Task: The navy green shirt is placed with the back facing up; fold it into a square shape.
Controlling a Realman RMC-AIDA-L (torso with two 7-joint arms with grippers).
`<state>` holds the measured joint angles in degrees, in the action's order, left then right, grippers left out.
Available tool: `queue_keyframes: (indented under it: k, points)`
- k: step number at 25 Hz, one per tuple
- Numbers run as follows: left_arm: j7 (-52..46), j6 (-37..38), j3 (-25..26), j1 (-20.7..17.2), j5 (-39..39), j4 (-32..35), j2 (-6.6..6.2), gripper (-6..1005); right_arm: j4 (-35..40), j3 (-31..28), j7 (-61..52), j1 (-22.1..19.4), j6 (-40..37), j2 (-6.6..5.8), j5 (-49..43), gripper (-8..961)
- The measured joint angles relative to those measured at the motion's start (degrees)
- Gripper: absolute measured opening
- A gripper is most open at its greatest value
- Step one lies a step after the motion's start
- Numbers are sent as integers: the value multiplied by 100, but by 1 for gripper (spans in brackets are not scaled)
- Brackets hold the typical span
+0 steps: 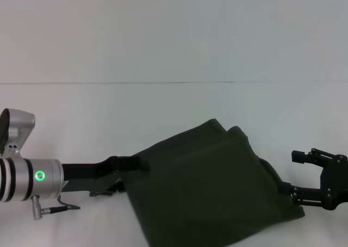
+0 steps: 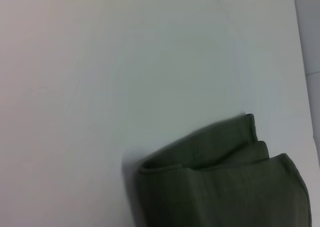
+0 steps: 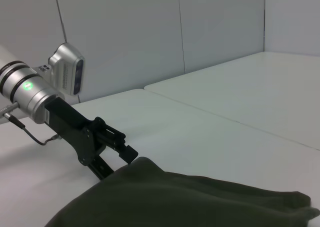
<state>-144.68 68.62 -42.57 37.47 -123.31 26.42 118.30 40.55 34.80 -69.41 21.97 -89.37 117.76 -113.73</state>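
Note:
The navy green shirt (image 1: pixel 206 192) lies folded into a thick, rumpled bundle at the near middle of the white table, plain side up. Its stacked folded corners (image 2: pixel 225 192) show in the left wrist view. My left gripper (image 1: pixel 128 176) sits at the bundle's left edge with its fingers spread. The right wrist view shows this left gripper (image 3: pixel 120 164) with its upper finger clear of the shirt (image 3: pixel 175 202) and its lower fingertip hidden behind the cloth. My right gripper (image 1: pixel 296 176) stands open just off the bundle's right edge, its lower finger close to the cloth.
The white table (image 1: pixel 163 51) stretches far beyond the shirt, with a thin seam (image 1: pixel 163 82) running across it. White wall panels (image 3: pixel 150 32) stand behind the left arm. Nothing else lies on the surface.

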Motion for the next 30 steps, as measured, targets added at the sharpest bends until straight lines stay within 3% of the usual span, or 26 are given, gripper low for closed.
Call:
queue_keyframes:
  k: [9,14,17,30]
  points:
    - [-35,-177,-319,98,1,-17,26,909,14,0,-2,2,-10,9,25,931]
    - [277,-240,-310,102,52,-13,87,704,18,0,-7,0,-18,18,28,932]
    - [382,-274,-300,94,59,-13,100,497,15,0,-12,-5,-24,19,28,932]
    - [801,-365,-270,129,66,-4,115,195,-4,-92,-12,23,-131,28,38,932]
